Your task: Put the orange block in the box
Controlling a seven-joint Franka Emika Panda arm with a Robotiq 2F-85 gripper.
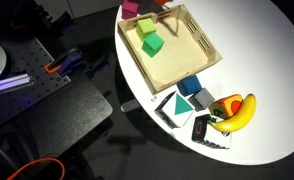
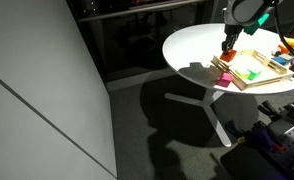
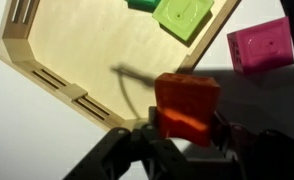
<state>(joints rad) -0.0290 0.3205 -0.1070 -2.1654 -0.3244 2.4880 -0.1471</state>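
A round white surface (image 3: 22,135) stands in a dim room. The hand (image 3: 187,128) is clenched on the orange block (image 3: 187,100), holding it above the rim of the wooden box (image 3: 57,85), near a pink block (image 3: 260,45). Dropped here, the orange block would likely clip the rim and tumble outside, or strike the pink block. No writing is legible.

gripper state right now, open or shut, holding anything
gripper: jaws closed on the orange block
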